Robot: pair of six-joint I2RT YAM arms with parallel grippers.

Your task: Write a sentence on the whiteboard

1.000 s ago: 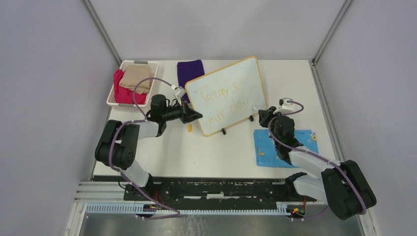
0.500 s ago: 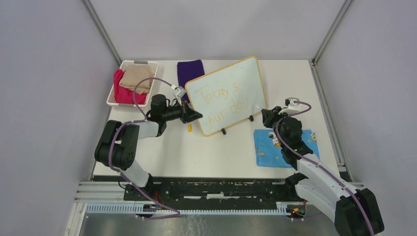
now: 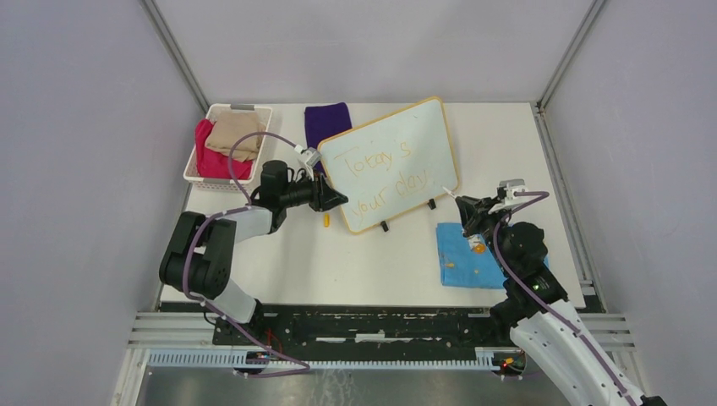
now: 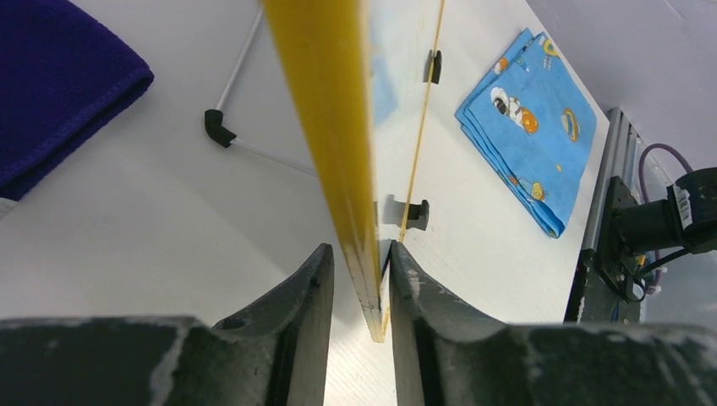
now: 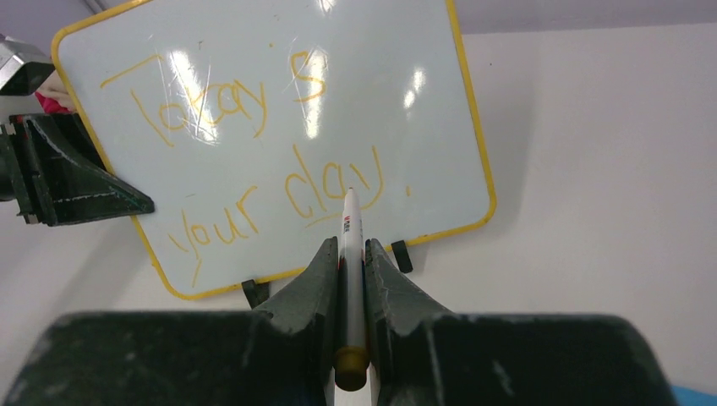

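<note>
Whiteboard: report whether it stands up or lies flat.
Standing: the whiteboard rests on its black clip feet, left hand letting go of its yellow frame.

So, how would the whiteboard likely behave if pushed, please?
The whiteboard looks thin and flat, so probably stiff and light. Standing on small clip feet, it could tip or slide; the left gripper letting go of its edge no longer steadies it.

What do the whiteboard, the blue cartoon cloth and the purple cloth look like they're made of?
The whiteboard looks like a smooth, glossy coated panel, given the bright glare on it; its yellow frame may be matte plastic. The blue cartoon cloth looks like thin printed woven fabric, folded in flat layers. The purple cloth looks thicker and nubby, probably microfibre, with a stitched hem.
</note>
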